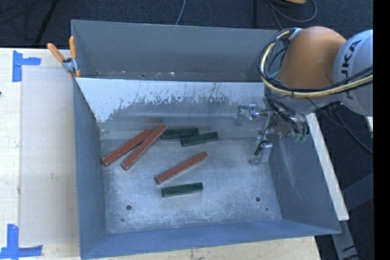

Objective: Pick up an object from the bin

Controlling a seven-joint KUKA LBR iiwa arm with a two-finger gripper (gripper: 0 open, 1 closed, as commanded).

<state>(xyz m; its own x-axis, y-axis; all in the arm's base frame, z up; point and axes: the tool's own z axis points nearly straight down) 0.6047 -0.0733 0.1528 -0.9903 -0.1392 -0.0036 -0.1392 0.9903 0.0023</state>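
Note:
My gripper hangs over the right side of the bin, close to the right wall. Its two metal fingers stand apart, open, with nothing between them. The nearest loose things lie to its left on the bin floor. A short dark green bar sits next to a second dark green bar. A reddish-brown flat stick lies slanted in the middle of the floor, below and left of the gripper.
Another dark green bar lies near the front of the floor. Two reddish-brown sticks lie side by side at the left. The arm with its orange dome comes in over the bin's right rim.

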